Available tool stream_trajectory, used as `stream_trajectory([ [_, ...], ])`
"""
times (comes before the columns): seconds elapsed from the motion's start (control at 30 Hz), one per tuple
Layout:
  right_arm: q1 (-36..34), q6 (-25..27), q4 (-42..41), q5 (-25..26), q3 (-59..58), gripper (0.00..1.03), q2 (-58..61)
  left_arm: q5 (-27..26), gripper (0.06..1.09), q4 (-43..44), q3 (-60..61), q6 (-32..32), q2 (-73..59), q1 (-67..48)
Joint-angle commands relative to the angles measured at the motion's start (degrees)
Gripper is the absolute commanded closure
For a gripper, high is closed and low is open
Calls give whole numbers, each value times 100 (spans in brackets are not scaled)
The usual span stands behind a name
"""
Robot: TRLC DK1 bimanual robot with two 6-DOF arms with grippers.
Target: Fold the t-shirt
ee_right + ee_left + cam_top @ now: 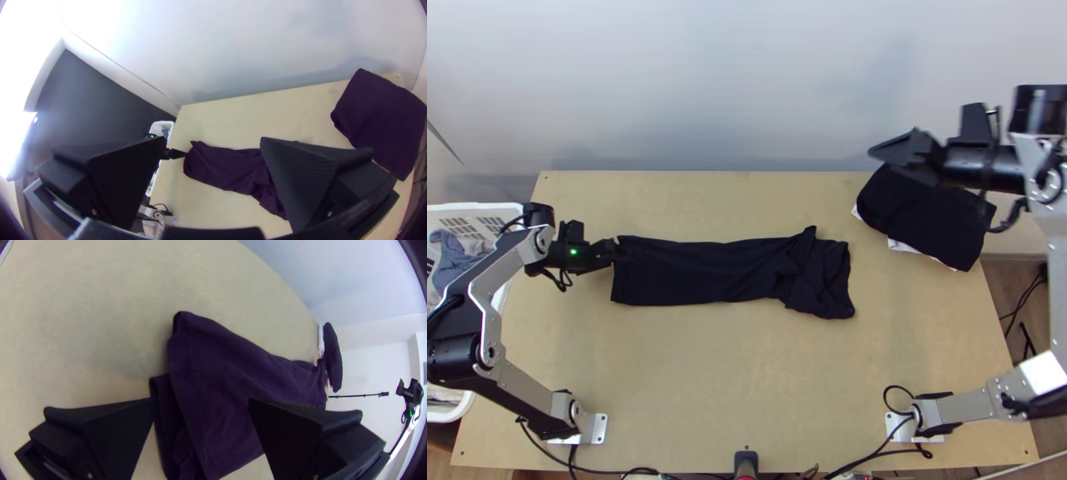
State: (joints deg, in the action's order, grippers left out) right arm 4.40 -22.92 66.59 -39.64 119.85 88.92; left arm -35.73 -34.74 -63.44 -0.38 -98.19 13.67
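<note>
One dark t-shirt (699, 272) lies lengthwise; left claw (614, 250) wide at its left end, right claw (879, 150) wide, raised far right.

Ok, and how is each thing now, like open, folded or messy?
Dark cloth t-shirt: folded into a long strip, one end bunched
Left black gripper: open, at the other end
Right black gripper: open, raised
Dark cloth pile with white cloth beneath: folded
White plastic basket: holding clothes

Top camera fixed high, facing steeply down on the table (747, 384). Left wrist camera close to the shirt (699, 272), right one farther; all share it.
</note>
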Motion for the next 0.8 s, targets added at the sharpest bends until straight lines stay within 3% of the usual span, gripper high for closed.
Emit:
stream_trajectory([
  [0.0,-282,-486,-445,9,100,4,-657,118,10,284,165,29,-121,-189],
  [0.3,-757,-723,-480,17,91,4,-1141,646,10,521,192,170,-271,-444],
  [0.77,-836,-855,-480,9,-217,4,-1448,452,16,354,209,-146,-16,-1367],
])
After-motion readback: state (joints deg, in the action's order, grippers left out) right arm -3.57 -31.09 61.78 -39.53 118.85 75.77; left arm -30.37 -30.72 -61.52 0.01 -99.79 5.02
